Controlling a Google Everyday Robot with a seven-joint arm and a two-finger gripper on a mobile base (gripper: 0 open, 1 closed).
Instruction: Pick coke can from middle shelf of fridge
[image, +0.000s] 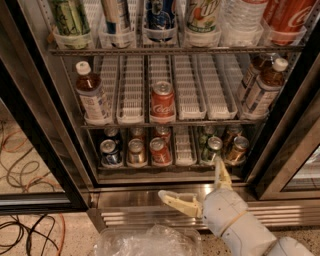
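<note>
In the fridge (59, 125), the middle shelf (215, 90) holds the coke can (162, 102) at the front of a central lane. This looks like the approach step: the gripper (190, 178), fingers spread wide, hovers by the steel base, below and right of the can, so it must rise and reach in

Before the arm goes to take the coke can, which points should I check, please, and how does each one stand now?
1. The coke can upright at the front of the middle shelf: ok.
2. The lanes on both sides of it empty: ok.
3. The fingers of the gripper open: ok.
4. The gripper at the can's height: not ok, it is low, before the base of the fridge.
5. Anything behind the can: cannot tell.
</note>
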